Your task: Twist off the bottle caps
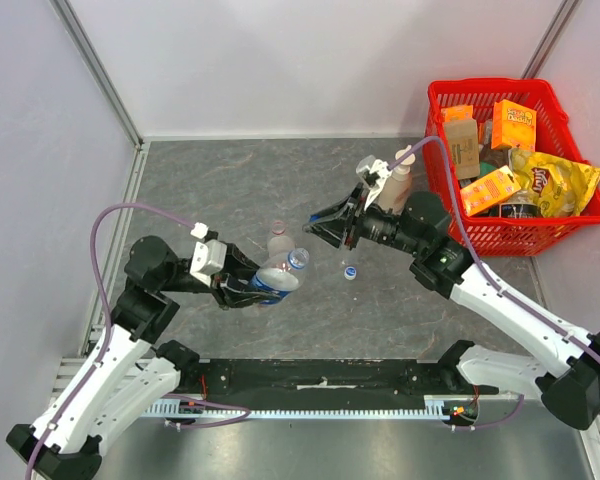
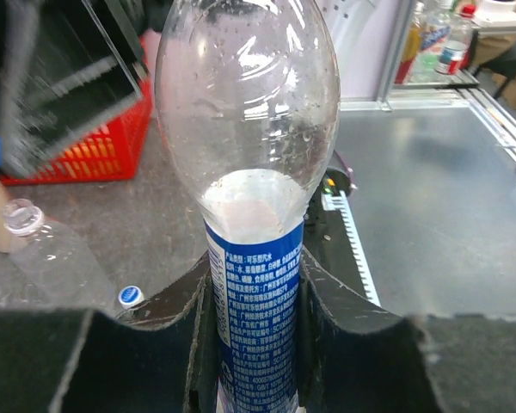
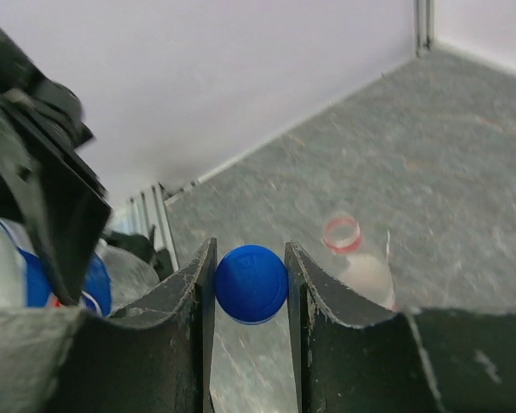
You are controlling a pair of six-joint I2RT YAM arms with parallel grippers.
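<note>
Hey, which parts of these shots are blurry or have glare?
Left wrist view: the blue-label bottle is sharp, with glare on its clear upper body; the dark shape at the left edge is blurred. Right wrist view: the blue cap is crisp, the open bottle behind it soft. Top view: even light, faint shadows on the table.

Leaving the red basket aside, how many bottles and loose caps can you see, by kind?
Clear bottles: 2, the blue-labelled bottle and the unlabelled bottle
Beige bottle: 1
Loose caps: 2, the blue cap and the white-topped cap
Total: 5
</note>
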